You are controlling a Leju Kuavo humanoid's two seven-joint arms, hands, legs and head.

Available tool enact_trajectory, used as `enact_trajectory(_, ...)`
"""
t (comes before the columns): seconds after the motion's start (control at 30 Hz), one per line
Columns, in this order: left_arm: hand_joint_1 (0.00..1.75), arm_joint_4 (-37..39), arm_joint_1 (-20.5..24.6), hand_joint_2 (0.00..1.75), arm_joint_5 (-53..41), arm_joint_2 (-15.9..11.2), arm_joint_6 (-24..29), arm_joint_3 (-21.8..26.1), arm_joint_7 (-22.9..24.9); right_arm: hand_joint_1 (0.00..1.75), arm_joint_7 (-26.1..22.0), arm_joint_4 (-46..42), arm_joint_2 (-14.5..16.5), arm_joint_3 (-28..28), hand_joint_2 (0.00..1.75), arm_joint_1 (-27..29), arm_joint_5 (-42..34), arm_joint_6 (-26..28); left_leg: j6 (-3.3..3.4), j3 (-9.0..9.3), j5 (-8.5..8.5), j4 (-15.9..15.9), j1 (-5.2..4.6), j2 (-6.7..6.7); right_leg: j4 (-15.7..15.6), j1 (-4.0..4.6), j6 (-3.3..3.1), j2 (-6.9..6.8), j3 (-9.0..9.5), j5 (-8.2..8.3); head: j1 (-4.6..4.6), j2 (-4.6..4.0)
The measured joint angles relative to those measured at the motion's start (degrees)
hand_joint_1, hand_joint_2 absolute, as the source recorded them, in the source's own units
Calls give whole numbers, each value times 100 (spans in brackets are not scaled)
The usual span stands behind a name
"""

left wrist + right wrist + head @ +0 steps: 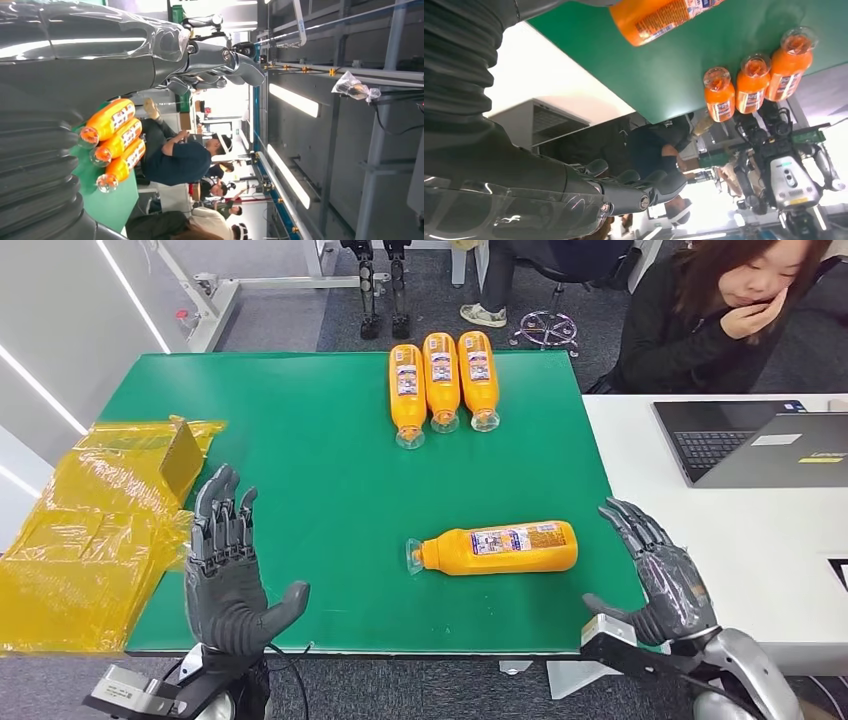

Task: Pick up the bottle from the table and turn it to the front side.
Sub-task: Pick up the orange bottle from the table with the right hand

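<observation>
An orange bottle (pixel 497 547) lies on its side on the green table (pixel 320 460), cap pointing toward my left, label facing up; its base end also appears in the right wrist view (pixel 659 17). My right hand (pixel 664 575) hovers open just right of the bottle's base, at the mat's edge, fingers spread, holding nothing. My left hand (pixel 226 565) stands open near the table's front left, well clear of the bottle. Its fingers (pixel 220 55) and the right hand's fingers (pixel 634 187) are extended in the wrist views.
Three more orange bottles (pixel 440 380) lie side by side at the table's far edge. Cardboard covered in yellow tape lies at the left edge. A white desk with a laptop (pixel 750 445) adjoins on the right, where a person (pixel 720 310) sits.
</observation>
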State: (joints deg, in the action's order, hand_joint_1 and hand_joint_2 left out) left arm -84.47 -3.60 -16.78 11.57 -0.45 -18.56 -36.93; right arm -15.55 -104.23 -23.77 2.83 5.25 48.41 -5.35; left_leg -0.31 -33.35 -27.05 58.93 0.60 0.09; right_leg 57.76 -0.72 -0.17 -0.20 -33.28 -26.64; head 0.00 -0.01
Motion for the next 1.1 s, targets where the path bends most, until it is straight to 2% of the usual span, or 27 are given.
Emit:
enact_trajectory(0.17,0,37,3,175,24,1,-74,0,-36,0,153,485,-457,410,175,-735,-290,-563,0,0,0,1,0,-1,0,0,0,-1,0,0,-1,1)
enact_trajectory(0.33,0,177,62,175,107,1,-108,-3,-121,0,212,905,-1014,979,175,-1548,-964,-1414,0,-2,0,2,-1,-1,1,0,1,0,-1,1,-1,0)
enact_trajectory(0.43,0,267,102,175,174,1,-84,-17,-154,0,271,1209,-1246,1421,175,-2117,-1361,-1803,0,-2,0,4,-1,-1,1,0,2,0,-1,1,-1,1)
enact_trajectory(0.67,0,447,259,175,278,2,-77,-87,-150,0,562,1942,-1399,2534,175,-3263,-2122,-2370,1,-1,3,7,0,-5,2,0,2,-3,-1,2,-1,1)
enact_trajectory(0.93,0,669,439,175,397,4,-120,-200,-131,0,953,2406,-1487,3532,175,-4074,-2658,-2722,1,-4,3,7,0,-5,3,0,2,-2,-2,2,-1,-1)
enact_trajectory(1.1,0,802,588,175,481,10,-127,-296,-93,0,1106,2748,-1471,4179,175,-4518,-2795,-2749,1,-5,3,10,0,-7,3,0,2,-5,-1,2,-1,1)
